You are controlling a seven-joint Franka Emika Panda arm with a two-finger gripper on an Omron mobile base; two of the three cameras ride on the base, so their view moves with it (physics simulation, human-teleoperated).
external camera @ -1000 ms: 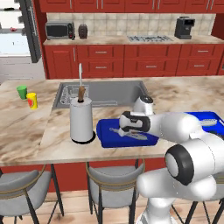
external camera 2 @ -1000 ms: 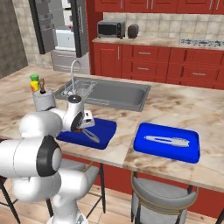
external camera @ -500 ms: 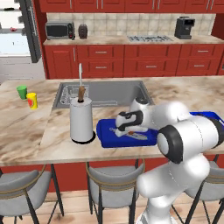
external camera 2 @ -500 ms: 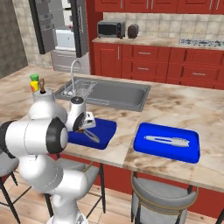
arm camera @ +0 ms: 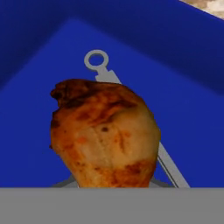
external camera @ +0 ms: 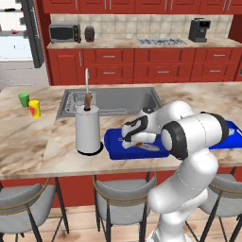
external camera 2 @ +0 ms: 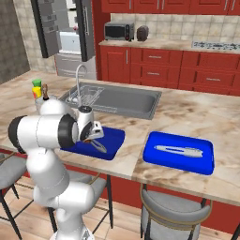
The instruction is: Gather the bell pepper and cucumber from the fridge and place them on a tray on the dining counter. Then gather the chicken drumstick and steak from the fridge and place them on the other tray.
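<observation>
Two base views flanking the arm, sharing the dining counter (external camera: pixel 56 146) (hand view close above a blue tray (arm camera: pixel 39 87))

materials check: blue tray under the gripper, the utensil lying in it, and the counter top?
Tray: looks like plastic, uniform saturated blue with a soft sheen and moulded raised rim; could be enamelled.
Utensil: probably metal, flat pale grey with a ring end.
Counter: stone look, beige with darker marbled veins, polished.
The chicken drumstick hides part of the utensil.
</observation>
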